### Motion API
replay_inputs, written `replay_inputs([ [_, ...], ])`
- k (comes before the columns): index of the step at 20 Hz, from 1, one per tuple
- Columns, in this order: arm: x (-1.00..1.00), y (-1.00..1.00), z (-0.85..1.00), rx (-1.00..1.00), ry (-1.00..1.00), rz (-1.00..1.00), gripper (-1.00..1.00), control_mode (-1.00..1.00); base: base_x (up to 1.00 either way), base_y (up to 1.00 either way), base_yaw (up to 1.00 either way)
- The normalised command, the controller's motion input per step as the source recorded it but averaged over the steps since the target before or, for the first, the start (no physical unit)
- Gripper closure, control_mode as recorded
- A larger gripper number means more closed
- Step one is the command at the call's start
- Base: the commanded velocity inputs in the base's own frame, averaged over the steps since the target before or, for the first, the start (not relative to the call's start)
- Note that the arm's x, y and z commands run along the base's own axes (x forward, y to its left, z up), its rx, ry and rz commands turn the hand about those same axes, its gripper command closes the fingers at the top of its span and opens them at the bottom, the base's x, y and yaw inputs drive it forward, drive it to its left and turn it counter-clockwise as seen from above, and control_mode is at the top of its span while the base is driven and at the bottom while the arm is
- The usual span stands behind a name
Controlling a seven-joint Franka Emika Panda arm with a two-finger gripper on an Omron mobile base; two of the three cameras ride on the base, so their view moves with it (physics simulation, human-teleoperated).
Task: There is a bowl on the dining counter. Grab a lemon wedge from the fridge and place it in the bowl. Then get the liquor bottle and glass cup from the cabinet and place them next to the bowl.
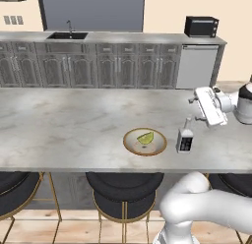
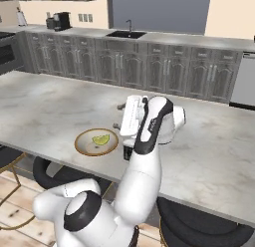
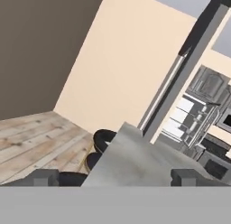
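On the dining counter [image 1: 59,120] [image 2: 50,101] sits the shallow tan-rimmed bowl [image 1: 126,142] [image 2: 78,141], with the yellow-green lemon wedge [image 1: 145,137] [image 2: 101,139] lying in it. The liquor bottle [image 1: 185,138] stands upright just right of the bowl. In the right base view the arm hides most of it, and only a dark bit [image 2: 127,152] shows. My gripper [image 1: 194,110] [image 2: 118,116] [image 3: 115,178] hangs on its side just above the bottle's neck, open and apart from it, with nothing between its fingers. The glass cup is out of view.
Black round stools [image 1: 125,186] stand under the counter's near edge. Behind runs a darker counter with a sink [image 1: 68,36], a black toaster oven [image 1: 201,26] and a coffee machine [image 2: 59,21]. The hand view looks past the counter's end at wooden floor.
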Motion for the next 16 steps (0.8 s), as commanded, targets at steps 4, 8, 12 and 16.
replay_inputs([
  [4,-0.74,0.61,0.48,-0.11,-0.03,-0.09,-1.0,-1.0,0.0,0.0,0.0],
  [8,-0.73,0.9,0.19,-0.21,0.0,-0.21,-1.0,-1.0,0.0,0.0,0.0],
  [12,-0.69,0.88,0.04,-0.23,0.0,-0.29,-1.0,-1.0,0.0,0.0,0.0],
  [16,-0.68,0.78,0.07,-0.13,0.01,-0.38,-1.0,-1.0,0.0,0.0,0.0],
])
